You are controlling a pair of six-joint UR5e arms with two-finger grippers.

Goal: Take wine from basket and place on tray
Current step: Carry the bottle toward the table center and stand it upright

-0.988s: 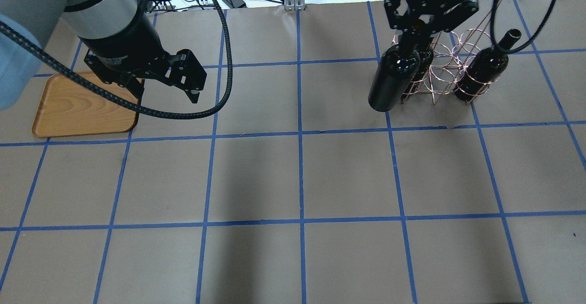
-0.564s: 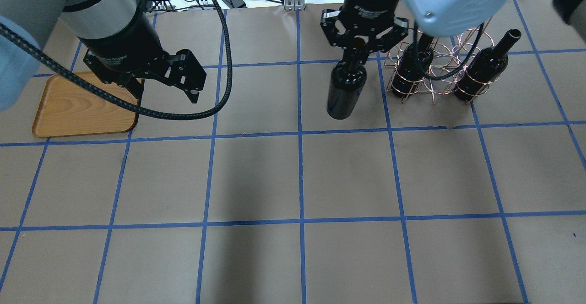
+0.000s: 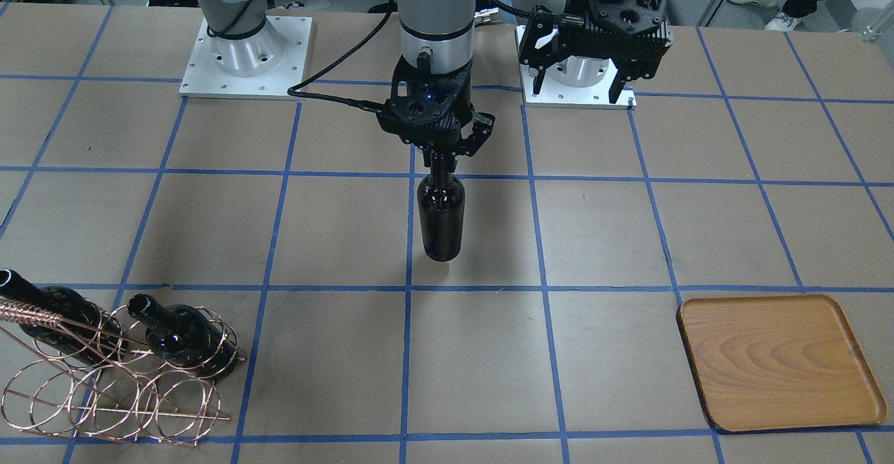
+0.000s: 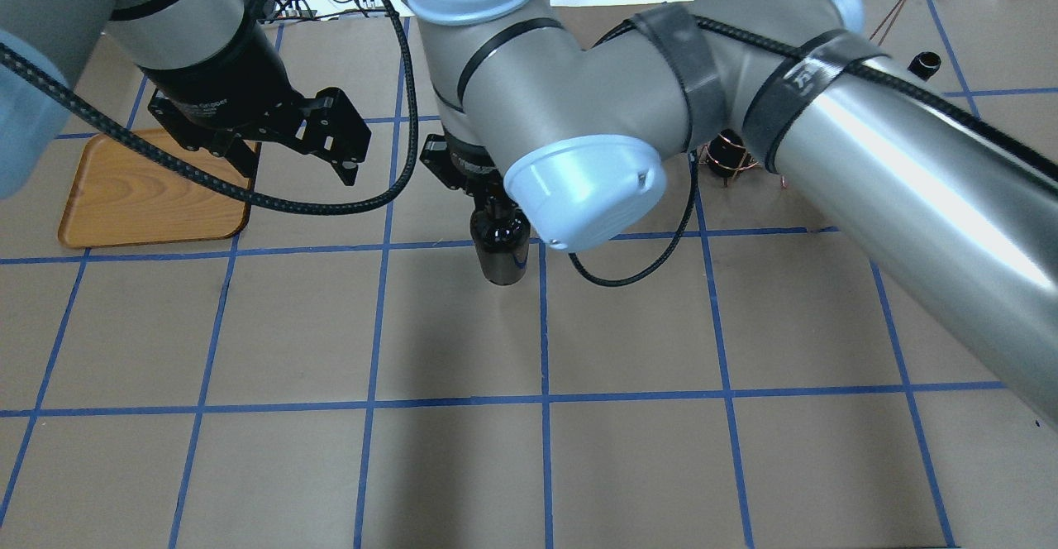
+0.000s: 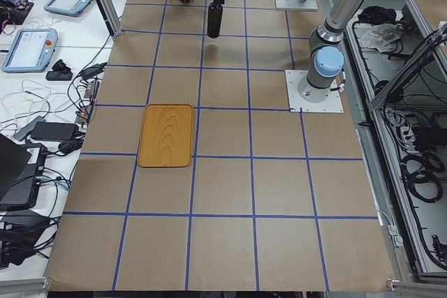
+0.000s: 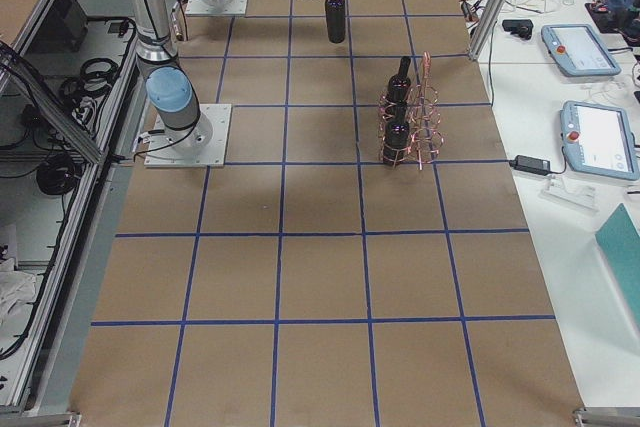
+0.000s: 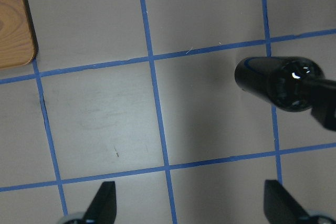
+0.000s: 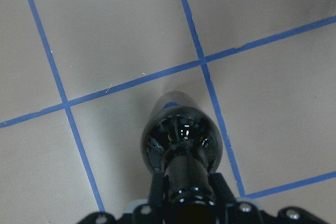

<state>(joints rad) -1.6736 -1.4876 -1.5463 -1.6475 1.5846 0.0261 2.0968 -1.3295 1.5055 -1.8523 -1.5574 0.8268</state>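
Pinches the wine (image 3: 441, 219) by the neck in the right gripper (image 3: 438, 160), upright straight below the grip and off the table. Has brought it in the last second from just beside the basket (image 3: 112, 394) out to mid-table, so by judgement lift-out done and transfer about halfway. Further to that gripper's left, the left gripper (image 3: 581, 90) spread and idle, then the tray (image 3: 779, 363) holding nothing; far to its right, the basket with two bottles (image 3: 185, 342) in its rings.

Bright, even light; soft shadows; sharp focus
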